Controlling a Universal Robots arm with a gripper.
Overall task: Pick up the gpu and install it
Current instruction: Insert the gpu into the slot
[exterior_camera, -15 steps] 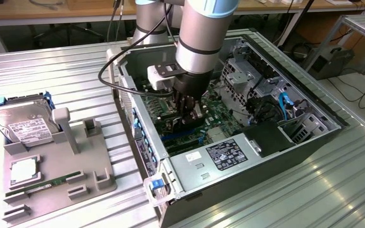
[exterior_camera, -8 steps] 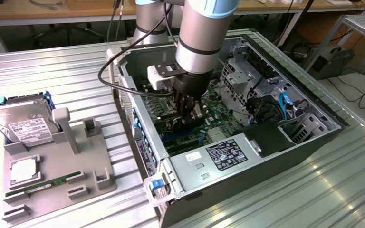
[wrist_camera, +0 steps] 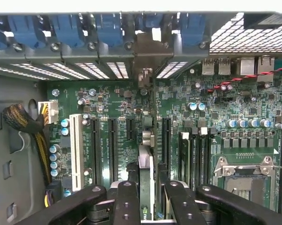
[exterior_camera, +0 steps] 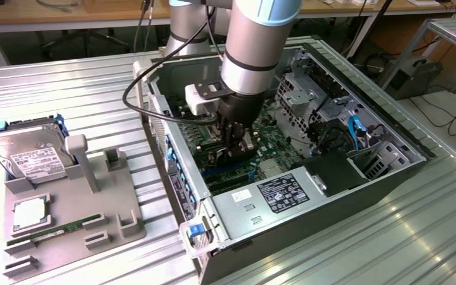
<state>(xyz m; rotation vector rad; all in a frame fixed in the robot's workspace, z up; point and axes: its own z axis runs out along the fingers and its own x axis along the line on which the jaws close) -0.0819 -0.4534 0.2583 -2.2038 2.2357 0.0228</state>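
My gripper [wrist_camera: 148,199] has two black fingers [wrist_camera: 126,201], one on each side of the gpu [wrist_camera: 146,176]. I am holding it on its thin edge, so it looks like a narrow strip running straight out ahead of my fingers. Under it is the green motherboard [wrist_camera: 122,117] with long black slots [wrist_camera: 95,145] on both sides of the card. Far past my fingertips is a row of blue clips [wrist_camera: 65,28] on the case wall.
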